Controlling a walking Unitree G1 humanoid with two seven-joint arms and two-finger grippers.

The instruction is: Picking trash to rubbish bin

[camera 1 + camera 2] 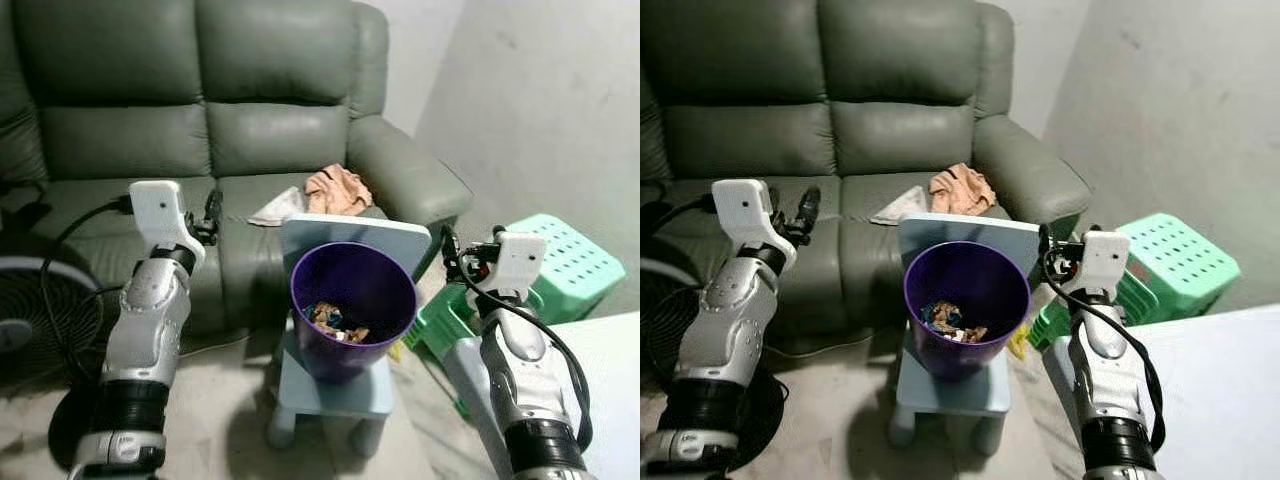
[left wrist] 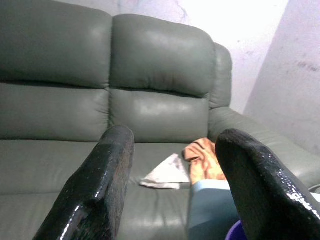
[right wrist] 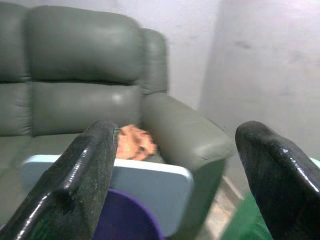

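The left hand [image 1: 212, 215] is raised in front of the sofa seat, to the left of the bin, its two black fingers [image 2: 95, 190] spread wide with nothing between them. Looking along them, the left wrist view takes in the sofa back, a white paper [image 2: 165, 174] lying flat on the seat cushion and an orange cloth [image 2: 202, 160] just to its right.

The right hand [image 1: 1045, 250] is held up on the right side of the bin, near its rim, fingers [image 3: 75, 185] likewise spread apart and empty. Its wrist view looks past the light blue panel toward the sofa's right armrest and the orange cloth.

Between the two hands stands the purple rubbish bin [image 1: 352, 310], tilted a little toward the camera, sitting on a small light blue stool [image 1: 335, 395]. Scraps of trash [image 1: 335, 320] lie at its bottom. A light blue panel [image 1: 355, 232] rises just behind the bin, against the sofa's front edge.

Farther off, the grey-green sofa [image 1: 200, 110] spans the far side. On the right, near the wall, stands a green plastic stool [image 1: 560, 260]. At the near left, a black fan [image 1: 40, 320] stands on the floor.
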